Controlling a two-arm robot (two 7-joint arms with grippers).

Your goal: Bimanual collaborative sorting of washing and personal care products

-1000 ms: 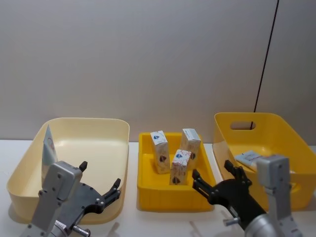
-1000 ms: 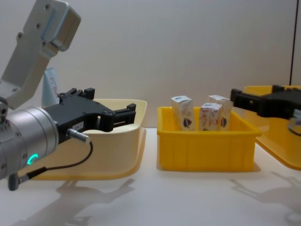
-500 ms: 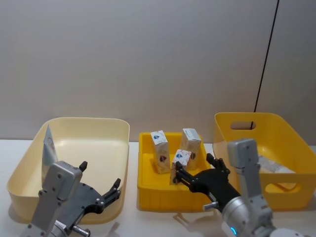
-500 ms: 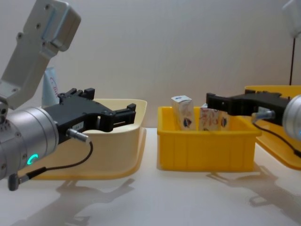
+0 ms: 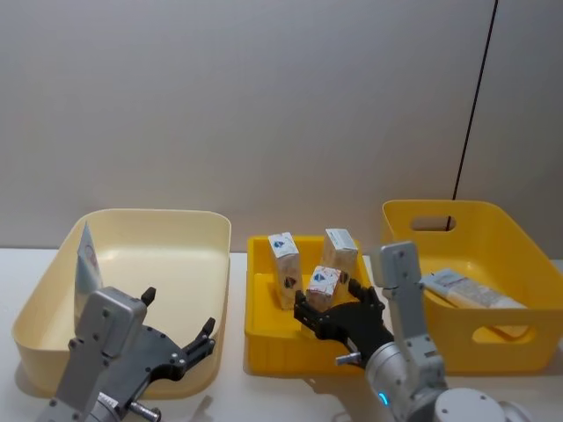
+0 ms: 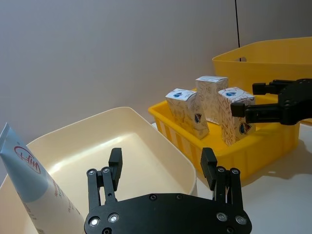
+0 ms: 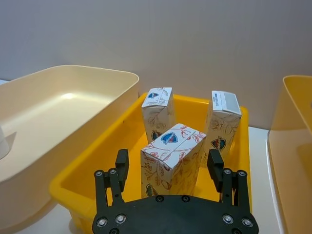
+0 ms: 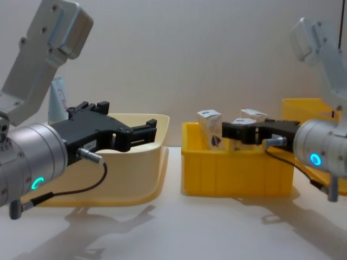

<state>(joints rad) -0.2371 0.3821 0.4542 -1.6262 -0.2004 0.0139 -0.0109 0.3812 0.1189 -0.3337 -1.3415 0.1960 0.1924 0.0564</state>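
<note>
Three small white cartons stand in the middle yellow tray (image 5: 264,338): a near carton (image 7: 173,157), a left carton (image 7: 157,113) and a back carton (image 7: 223,119). My right gripper (image 7: 168,163) is open, one finger on each side of the near carton with small gaps. My left gripper (image 5: 179,310) hangs open in front of the cream bin (image 5: 158,220). In that bin a pale blue tube (image 6: 29,180) leans against the far left wall. Another tube (image 5: 462,288) lies in the right yellow bin (image 5: 493,215).
The three containers stand in a row on a white table (image 8: 179,227), close to a grey wall (image 5: 264,105). Open table surface lies in front of them. In the left wrist view my right gripper (image 6: 273,105) shows beside the cartons.
My right arm has swung left from the right yellow bin to the middle tray, and its fingers now straddle the near carton. The left arm has not moved.
</note>
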